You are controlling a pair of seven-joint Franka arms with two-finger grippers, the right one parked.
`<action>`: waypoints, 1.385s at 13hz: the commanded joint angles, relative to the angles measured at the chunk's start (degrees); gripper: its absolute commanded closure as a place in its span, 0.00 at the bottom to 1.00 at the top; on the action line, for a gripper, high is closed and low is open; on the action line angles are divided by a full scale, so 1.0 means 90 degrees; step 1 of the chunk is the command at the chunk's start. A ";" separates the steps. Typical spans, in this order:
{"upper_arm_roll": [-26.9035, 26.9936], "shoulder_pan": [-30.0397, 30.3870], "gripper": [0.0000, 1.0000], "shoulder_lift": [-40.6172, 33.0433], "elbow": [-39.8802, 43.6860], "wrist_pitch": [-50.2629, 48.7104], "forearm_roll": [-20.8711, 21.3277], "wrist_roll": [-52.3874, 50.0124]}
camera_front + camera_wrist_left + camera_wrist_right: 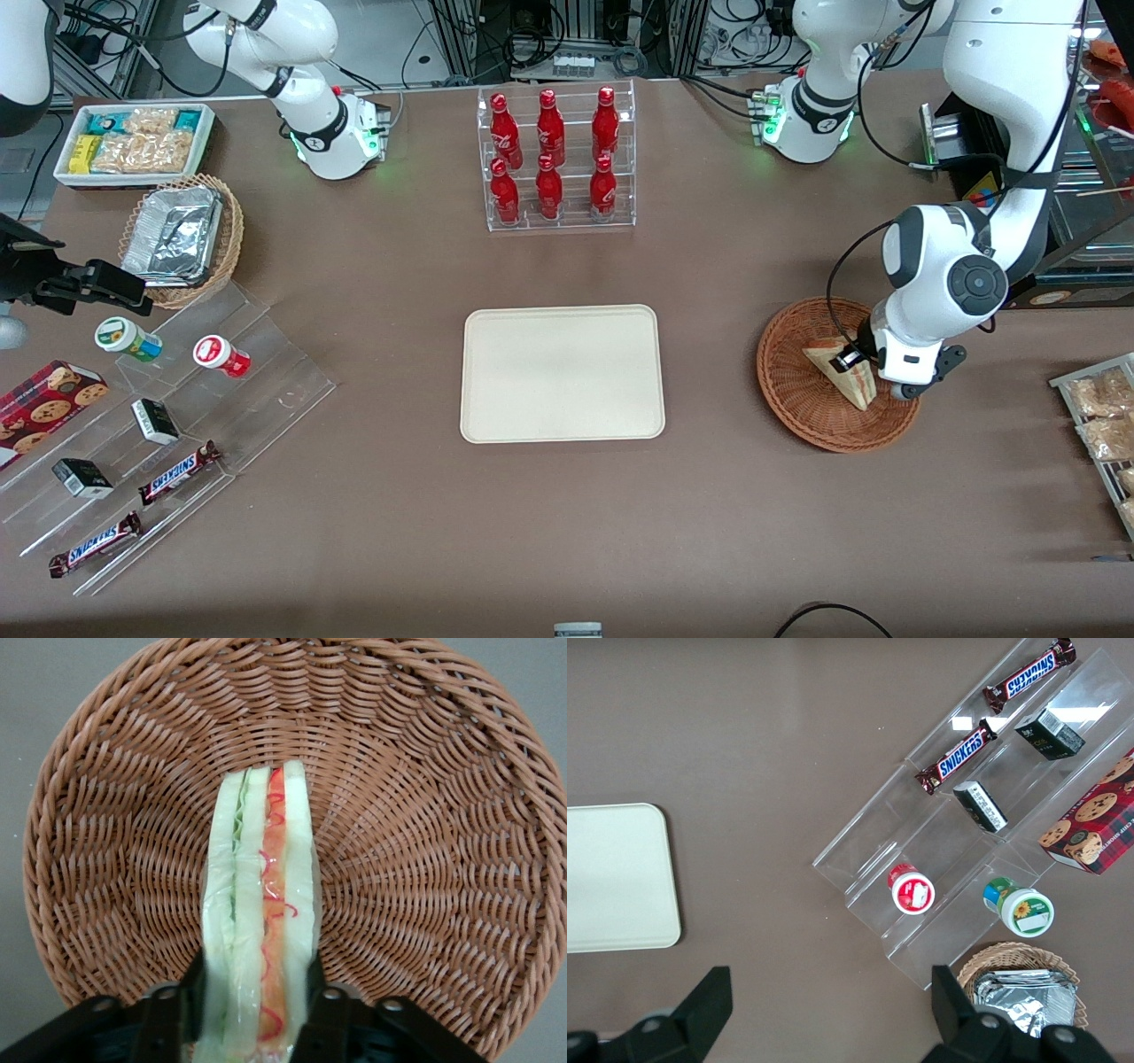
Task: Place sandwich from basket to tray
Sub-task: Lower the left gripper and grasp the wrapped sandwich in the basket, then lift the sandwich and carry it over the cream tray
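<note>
The sandwich (831, 363) (261, 895) stands on edge in the round reddish-brown basket (797, 403) (425, 859), its red and green filling facing the wrist camera. My left gripper (852, 361) (257, 1010) reaches down into the basket, one black finger (319, 1010) pressed against each bread face, shut on the sandwich. The sandwich's lower end still sits low in the basket bowl. The cream tray (562, 372) (611, 877) lies flat at the table's middle, beside the basket toward the parked arm's end, with nothing on it.
A clear rack of red bottles (556, 159) stands farther from the front camera than the tray. Toward the parked arm's end are a stepped acrylic shelf with snacks (159, 416), a tan basket with foil containers (182, 235) and a white bin (133, 142). A rack of packets (1103, 416) lies by the basket.
</note>
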 commanded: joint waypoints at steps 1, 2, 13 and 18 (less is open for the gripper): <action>0.0026 -0.0048 1.00 -0.0061 -0.0060 0.0065 0.0047 -0.0126; 0.0026 -0.0048 1.00 -0.0100 -0.0021 0.0026 0.0047 -0.0106; -0.0052 -0.2203 1.00 -0.0004 0.2077 -0.2104 0.0418 -0.0525; -0.0062 -0.3249 1.00 0.0981 0.3258 -0.2025 0.0409 -0.0341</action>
